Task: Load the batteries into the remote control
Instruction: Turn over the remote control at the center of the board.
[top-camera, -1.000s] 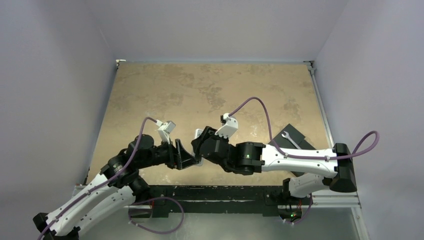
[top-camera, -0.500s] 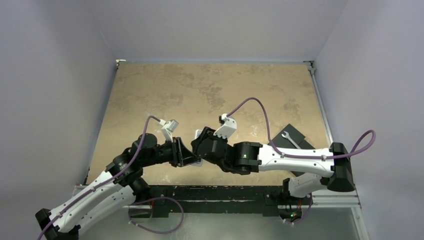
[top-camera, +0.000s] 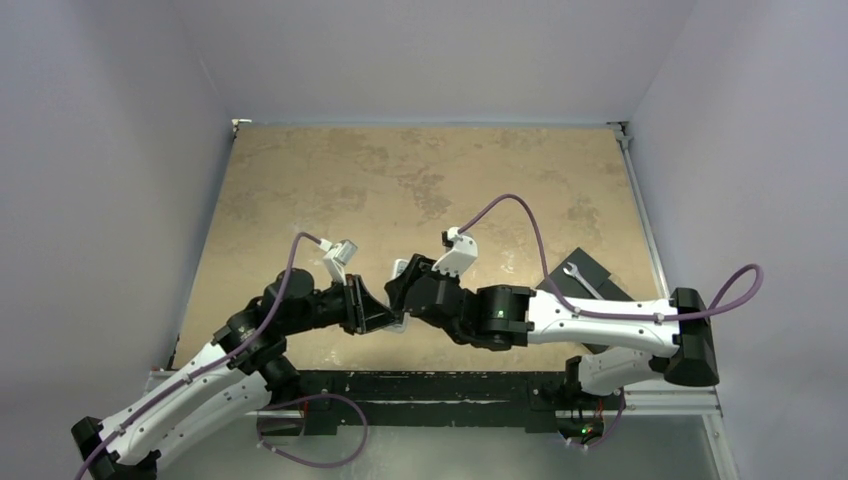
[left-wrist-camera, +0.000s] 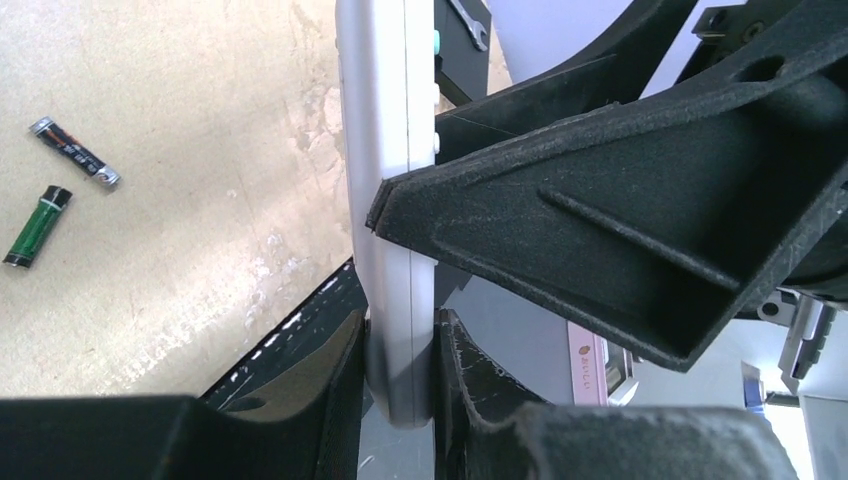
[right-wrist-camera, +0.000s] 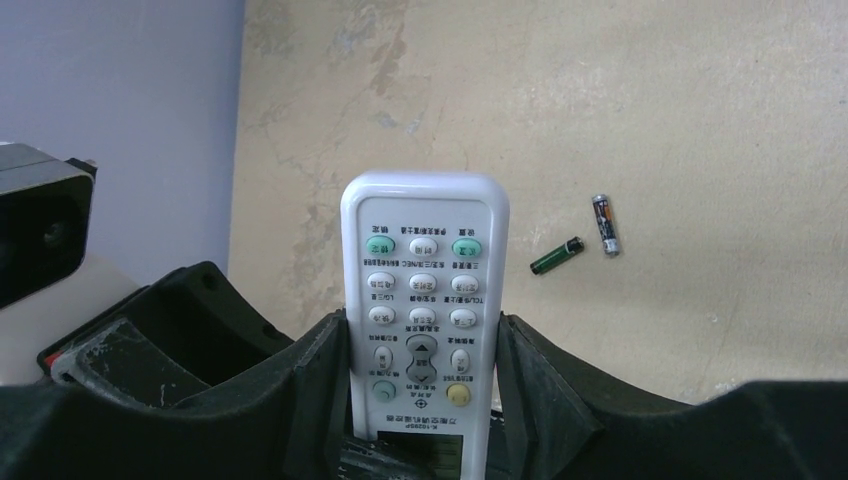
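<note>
Remote control (right-wrist-camera: 425, 290) — clamped between left fingers (left-wrist-camera: 335, 400), right fingers (right-wrist-camera: 318, 390).

Batteries (right-wrist-camera: 557, 257) close together on table (right-wrist-camera: 650, 100), well apart from remote control (right-wrist-camera: 424, 290).

— What crowds the remote control (right-wrist-camera: 425, 300)?

— The right gripper (right-wrist-camera: 425, 345) has a finger pressed on each long side, and the left gripper (left-wrist-camera: 400, 375) pinches its front and back at one end. Only the rounded button end sticks out free.

— And past that end?

— Bare table (right-wrist-camera: 700, 100), apart from the green battery (right-wrist-camera: 556, 257) and the black battery (right-wrist-camera: 604, 225), off to the remote's right in the right wrist view. They lie close together but apart, with open surface all round.

— Anything else?

— The arms flank the remote, one on its left and one on its right. Well to its right, a wrench (top-camera: 580, 278) lies on a dark plate (top-camera: 592, 262).
</note>
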